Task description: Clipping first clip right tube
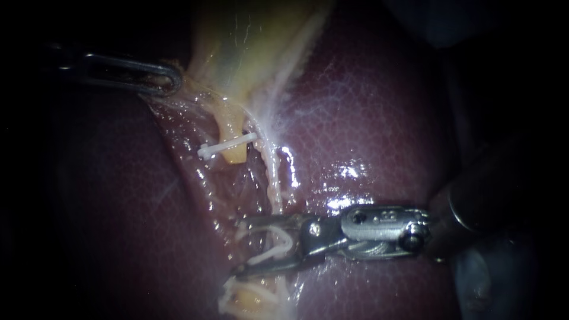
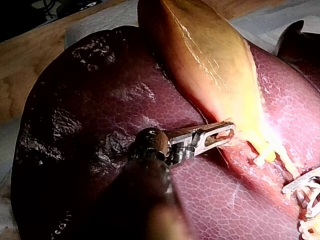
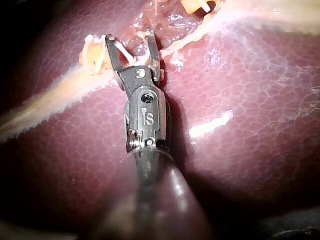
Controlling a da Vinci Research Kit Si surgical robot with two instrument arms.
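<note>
The right instrument's (image 1: 243,248) metal jaws stand spread, a white plastic clip (image 1: 269,256) loaded between them. They appear to straddle the pale stringy right tube (image 1: 274,178) in the dark red liver's (image 1: 367,118) central furrow. Seat the tube fully inside before squeezing.

Lit brightest around the clip (image 1: 228,146) in the endoscope view, falling to near black well away from it on every side. Glaring in wet white patches on the liver (image 1: 379,118) right of the clip and below it. Glinting on the right instrument (image 1: 240,248) below the clip; barely lit on the left instrument (image 1: 175,80) up and left of it. In the left wrist view, glowing almost washed out along the gallbladder (image 2: 215,60) toward the clip. In the right wrist view, streaked with one glare patch short of the clip, deeply shadowed beside the shaft farthest from it.
</note>
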